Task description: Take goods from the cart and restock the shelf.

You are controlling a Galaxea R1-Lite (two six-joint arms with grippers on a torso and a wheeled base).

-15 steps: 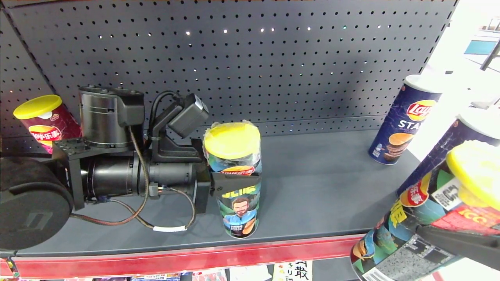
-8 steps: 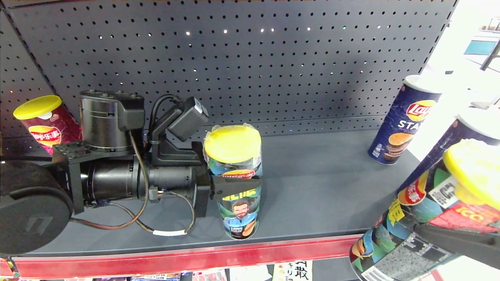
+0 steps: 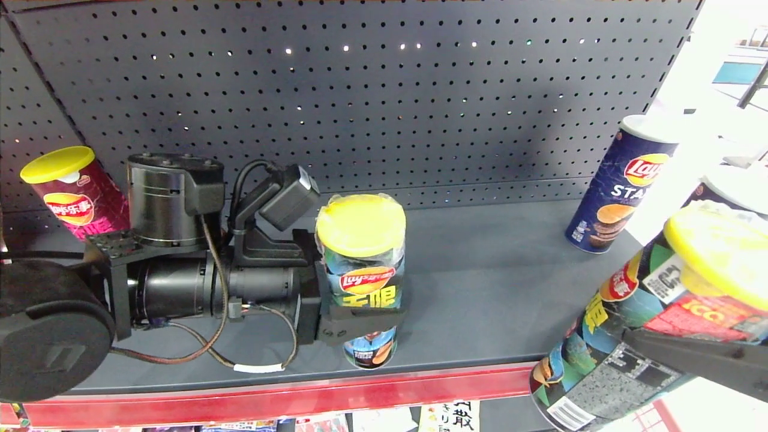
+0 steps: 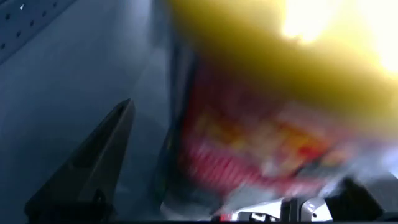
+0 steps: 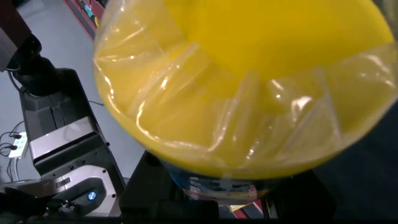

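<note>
A grey shelf (image 3: 492, 282) with a pegboard back. We see the right gripper (image 3: 696, 360) clamped on a tilted can (image 3: 636, 312) with a yellow lid. The left gripper (image 3: 366, 317) straddles an upright can (image 3: 360, 252) standing on the shelf, its fingers parted with a gap showing. A blue can (image 3: 618, 192) stands beyond the right gripper, and a red can (image 3: 72, 192) behind the left.

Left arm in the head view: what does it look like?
The left arm is matte black, built of stubby cylinders and blocks. A small boxy camera sits on a bracket above the wrist. Thin dark cables loop beneath, one with a white band. Its pincer is flat black plates.
</note>
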